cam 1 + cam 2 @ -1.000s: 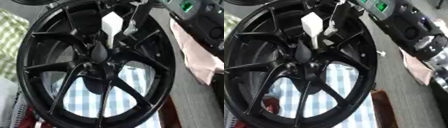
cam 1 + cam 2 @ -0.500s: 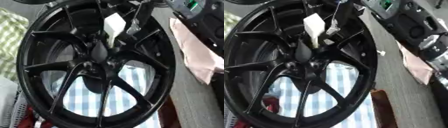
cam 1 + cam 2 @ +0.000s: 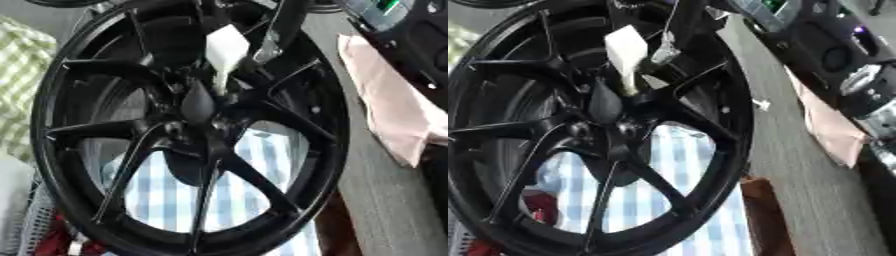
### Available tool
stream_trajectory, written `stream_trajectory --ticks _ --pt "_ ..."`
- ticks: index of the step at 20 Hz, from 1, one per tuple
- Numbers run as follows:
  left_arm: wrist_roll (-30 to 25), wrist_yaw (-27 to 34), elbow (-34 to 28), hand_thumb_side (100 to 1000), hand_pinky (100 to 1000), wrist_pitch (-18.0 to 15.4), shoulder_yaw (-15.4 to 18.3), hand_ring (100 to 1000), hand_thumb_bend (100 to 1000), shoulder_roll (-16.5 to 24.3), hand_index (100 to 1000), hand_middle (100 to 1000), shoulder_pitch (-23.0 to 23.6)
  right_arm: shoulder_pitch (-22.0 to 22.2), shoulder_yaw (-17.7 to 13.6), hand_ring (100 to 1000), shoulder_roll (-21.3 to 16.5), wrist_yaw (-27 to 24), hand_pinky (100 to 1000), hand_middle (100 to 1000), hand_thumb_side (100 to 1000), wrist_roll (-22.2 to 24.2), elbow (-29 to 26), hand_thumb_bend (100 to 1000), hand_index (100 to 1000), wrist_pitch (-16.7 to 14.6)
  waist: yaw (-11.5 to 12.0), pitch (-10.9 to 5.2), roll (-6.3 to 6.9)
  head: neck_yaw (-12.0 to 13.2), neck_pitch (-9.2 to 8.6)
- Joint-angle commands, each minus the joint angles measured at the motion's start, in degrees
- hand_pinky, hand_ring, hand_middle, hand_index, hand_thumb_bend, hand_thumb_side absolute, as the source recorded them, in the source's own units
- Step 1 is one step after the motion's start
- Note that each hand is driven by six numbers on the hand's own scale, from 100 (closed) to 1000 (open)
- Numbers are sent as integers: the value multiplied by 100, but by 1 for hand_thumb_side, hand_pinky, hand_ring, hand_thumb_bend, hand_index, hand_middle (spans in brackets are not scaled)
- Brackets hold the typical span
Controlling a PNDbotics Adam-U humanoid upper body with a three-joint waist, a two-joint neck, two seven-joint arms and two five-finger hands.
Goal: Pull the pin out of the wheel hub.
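Observation:
A big black wheel hub (image 3: 188, 150) with thin spokes fills both views, lying tilted over a cloth. A white pin (image 3: 225, 47) with a blocky head stands in the hub just above the centre cap (image 3: 198, 102), its narrow end down among the spokes. My right hand (image 3: 278, 35), black with a silver part, reaches down from the top edge and lies against the right side of the pin's head. The dark hub behind hides how the hand closes around the pin. My left hand does not show.
A blue-and-white checked cloth (image 3: 254, 150) lies under the wheel and a green checked one (image 3: 17, 75) at the left. A pink cloth (image 3: 389, 105) and black devices (image 3: 833, 55) lie to the right. A brown block (image 3: 765, 215) sits by the rim's lower right.
The camera has not moved. The hand stays beside the pin's head and the pin stands in the same place in the hub.

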Motion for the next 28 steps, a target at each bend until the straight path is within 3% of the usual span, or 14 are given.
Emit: stream_trajectory --ticks 1,17,28 --pt "21 13 -50 642 675 -1 65 622 554 74 707 629 4 -139 -101 618 -140 -39 789 479 109 -54 -33 404 587 141 11 -135 -67 18 -15" --pt "45 -3 -52 641 676 -4 87 621 556 61 708 626 32 -213 -98 538 -93 -508 713 364 243 -243 -34 430 480 756 35 -204 -81 7 4" --pt "67 -23 -44 639 676 -12 109 621 560 61 708 625 87 -358 -374 511 -232 -794 697 343 309 -566 -169 432 456 1113 -44 -317 -41 20 31"
